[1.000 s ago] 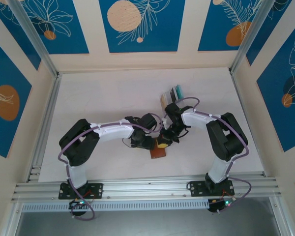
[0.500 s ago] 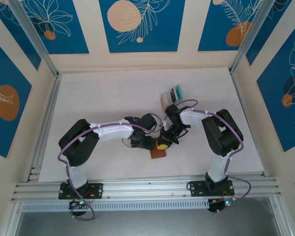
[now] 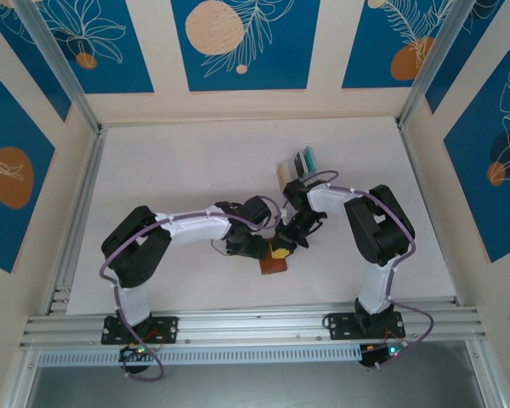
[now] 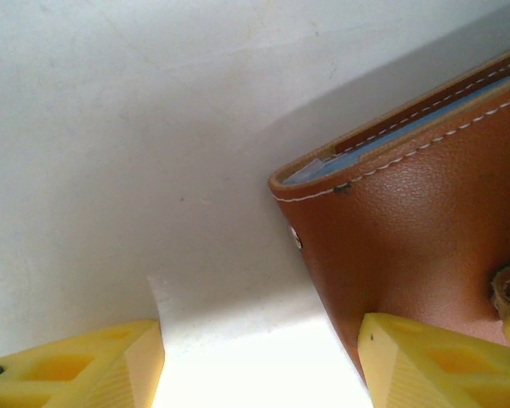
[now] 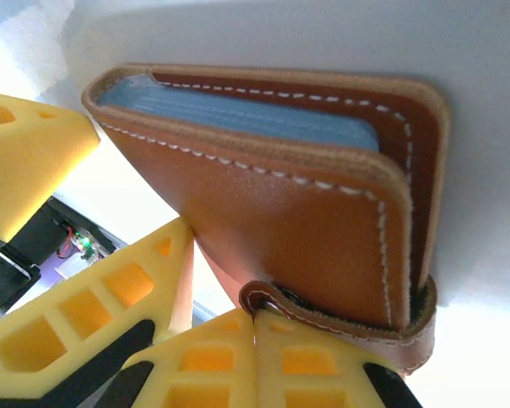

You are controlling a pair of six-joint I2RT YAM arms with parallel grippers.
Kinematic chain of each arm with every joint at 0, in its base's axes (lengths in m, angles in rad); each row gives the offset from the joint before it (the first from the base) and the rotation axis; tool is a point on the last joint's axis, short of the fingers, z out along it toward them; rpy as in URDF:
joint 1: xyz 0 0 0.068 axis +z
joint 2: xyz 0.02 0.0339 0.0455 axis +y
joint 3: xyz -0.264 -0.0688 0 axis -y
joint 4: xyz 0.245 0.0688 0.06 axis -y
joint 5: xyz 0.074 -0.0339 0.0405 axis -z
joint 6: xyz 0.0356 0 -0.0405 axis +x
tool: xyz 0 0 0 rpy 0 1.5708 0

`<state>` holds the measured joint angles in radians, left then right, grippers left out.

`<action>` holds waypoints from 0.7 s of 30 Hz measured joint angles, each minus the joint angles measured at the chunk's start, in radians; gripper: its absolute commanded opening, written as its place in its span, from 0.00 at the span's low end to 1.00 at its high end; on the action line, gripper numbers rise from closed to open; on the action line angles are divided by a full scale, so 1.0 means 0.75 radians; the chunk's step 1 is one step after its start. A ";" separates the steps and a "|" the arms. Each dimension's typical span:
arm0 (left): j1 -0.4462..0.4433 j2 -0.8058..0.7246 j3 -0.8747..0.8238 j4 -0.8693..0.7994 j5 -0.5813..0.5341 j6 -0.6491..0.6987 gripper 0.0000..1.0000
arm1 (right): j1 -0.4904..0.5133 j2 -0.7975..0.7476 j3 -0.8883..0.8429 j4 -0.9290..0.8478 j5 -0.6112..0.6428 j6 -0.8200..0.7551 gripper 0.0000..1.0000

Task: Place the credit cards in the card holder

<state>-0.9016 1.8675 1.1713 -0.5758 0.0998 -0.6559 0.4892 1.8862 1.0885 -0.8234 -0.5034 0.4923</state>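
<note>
The card holder [image 3: 273,265], a brown leather bifold with white stitching, lies on the white table between both grippers. In the right wrist view the card holder [image 5: 306,221] is folded over, with pale blue inner pockets along its top edge. My right gripper [image 5: 255,316] is shut, its tips touching the end of the snap tab [image 5: 340,327]. My left gripper [image 4: 262,330] is open; its right finger [image 4: 442,361] rests against the holder's outer face [image 4: 425,204] and its left finger is clear of it. The credit cards [image 3: 304,159], teal, cream and dark, stand at the back.
The cards sit in a clear slotted rack [image 3: 284,175] just behind the right wrist. The two arms meet close together at mid-table. Aluminium rails [image 3: 76,221] border the white table [image 3: 178,161], with open room at the left and back.
The right arm's elbow has swung slightly left. Both grippers and the card holder have stayed where they were.
</note>
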 measured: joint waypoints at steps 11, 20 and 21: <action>0.000 -0.002 -0.005 0.008 -0.001 0.000 0.62 | 0.002 0.055 0.064 -0.072 0.008 0.053 0.00; 0.000 -0.026 -0.017 0.017 -0.002 0.000 0.62 | 0.003 0.094 0.103 -0.118 0.008 0.093 0.00; 0.000 -0.032 -0.021 0.020 -0.002 0.000 0.62 | 0.003 0.096 0.103 -0.119 0.007 0.098 0.00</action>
<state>-0.9016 1.8439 1.1553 -0.5606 0.0982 -0.6559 0.4911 1.9583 1.1660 -0.9123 -0.4980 0.5655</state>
